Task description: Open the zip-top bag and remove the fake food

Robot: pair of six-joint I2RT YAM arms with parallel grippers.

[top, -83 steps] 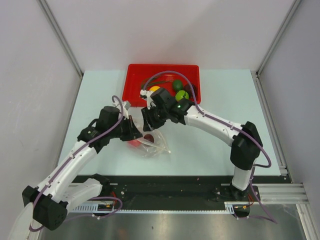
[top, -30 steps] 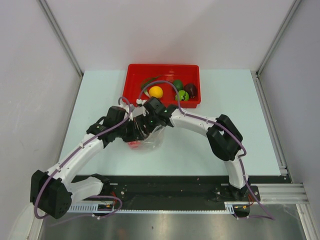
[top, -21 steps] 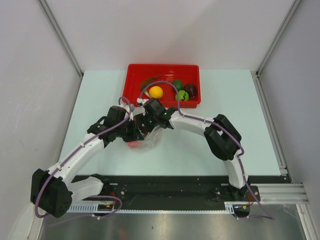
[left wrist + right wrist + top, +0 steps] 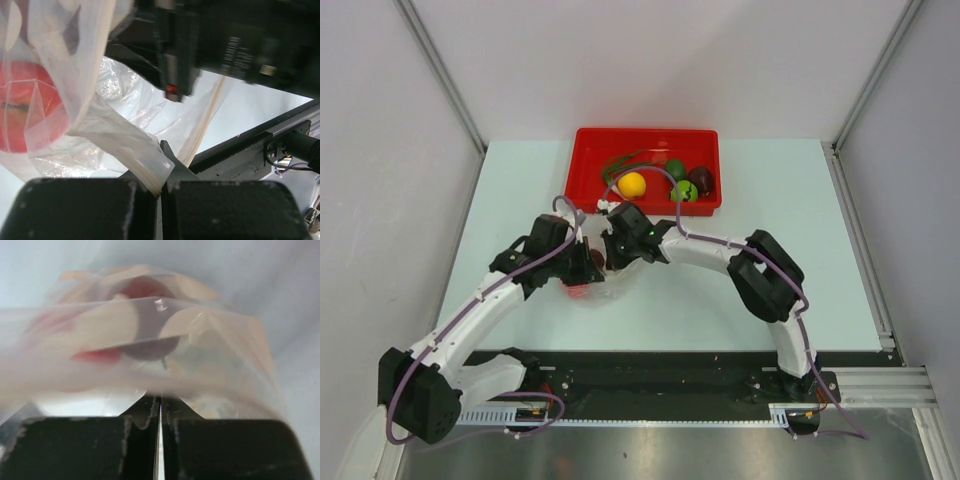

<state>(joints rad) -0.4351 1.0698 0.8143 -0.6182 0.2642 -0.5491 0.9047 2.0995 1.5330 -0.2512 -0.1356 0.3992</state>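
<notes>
– Top external view, near side first: what do we log for the two arms?
– We log both arms reaching inward from their bases over the desk (image 4: 770,230) and meeting left of centre. The left end effector (image 4: 588,270) and the right end effector (image 4: 611,260) sit just beside each other, both at the zip-top bag (image 4: 605,288).
– Jaw state, left?
– In the left wrist view we see the jaws shut, with a fold of clear film pinched between them. The rest of the bag spreads crumpled beyond the fingers. A red ball (image 4: 25,110) lies inside it, at the left of that view.
– Jaw state, right?
– In the right wrist view the jaws are closed to a hairline slit and the bag film is drawn up to the tips, but we record this end effector as empty at the bag's opening. Through the film we make out a dark maroon piece (image 4: 150,346) with a red patch beside it. The view is blurred.
– Where is the bag?
– It lies between the arm bases and the red tray (image 4: 645,134), apart from the tray. We cannot tell whether it rests on the desk or is held just above it.
– Far side?
– The tray stands at the far edge of the desk. It holds a yellow ball (image 4: 632,184), a dark green ball (image 4: 674,167), a bright green ball (image 4: 685,190), a second maroon piece (image 4: 701,180) and a green onion (image 4: 620,160).
</notes>
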